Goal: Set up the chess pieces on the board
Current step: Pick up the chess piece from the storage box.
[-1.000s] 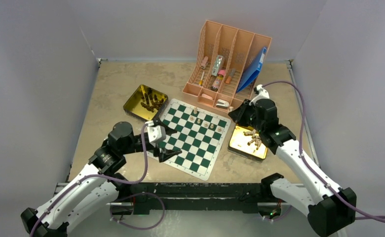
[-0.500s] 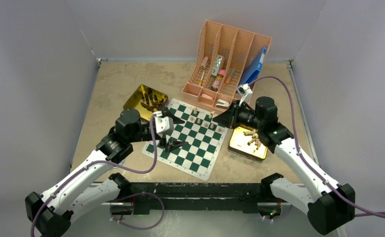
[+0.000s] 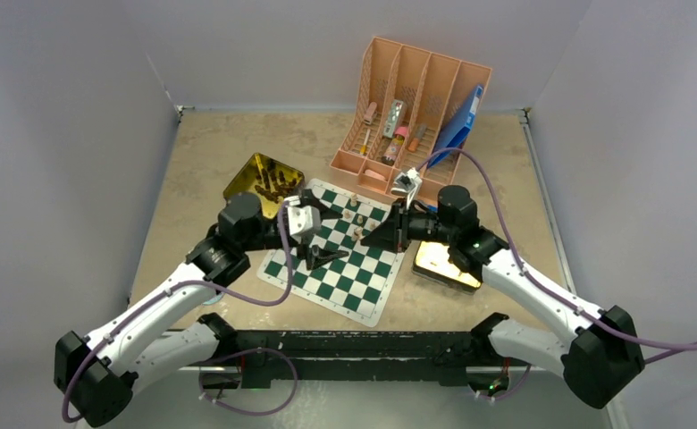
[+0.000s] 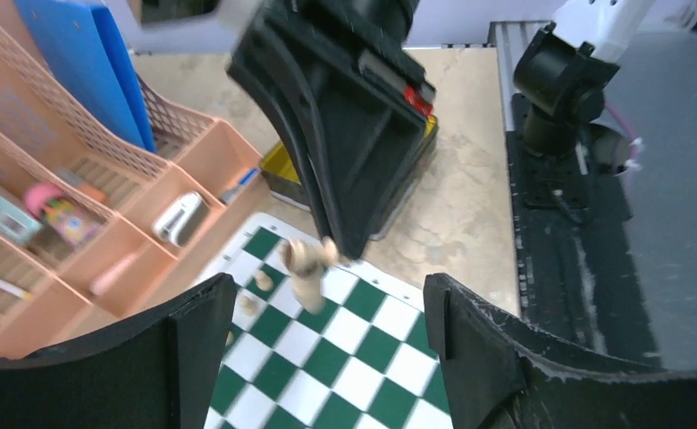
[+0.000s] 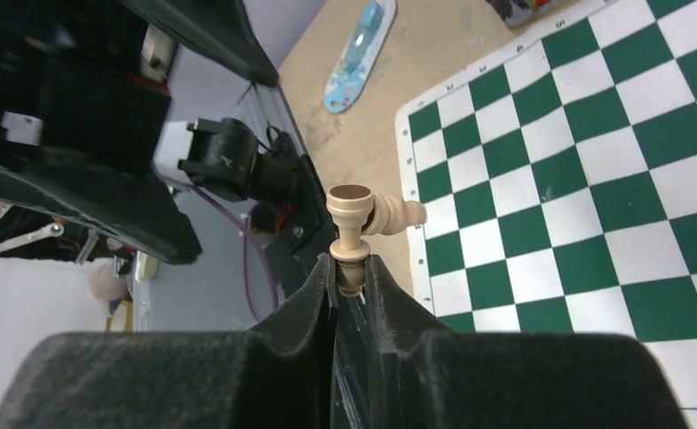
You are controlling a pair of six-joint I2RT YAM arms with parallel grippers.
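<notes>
My right end effector (image 5: 351, 268) is clamped on the stem of a tan chess piece (image 5: 352, 214), held above the chessboard (image 3: 356, 284) at centre frame in the top view. A second tan piece (image 5: 398, 214) juts sideways from it. My left end effector (image 4: 327, 357) hangs spread wide, nothing between its fingers, over the board's left half. A few tan pieces (image 3: 354, 198) stand near the far edge.

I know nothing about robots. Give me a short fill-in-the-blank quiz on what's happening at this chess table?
The pale chess piece is pinched by the ___ claw.
The left claw, over the board, holds ___.
The board's dark squares are ___.
The folder in the pink rack is ___.
Missing words: right, nothing, green, blue.
</notes>
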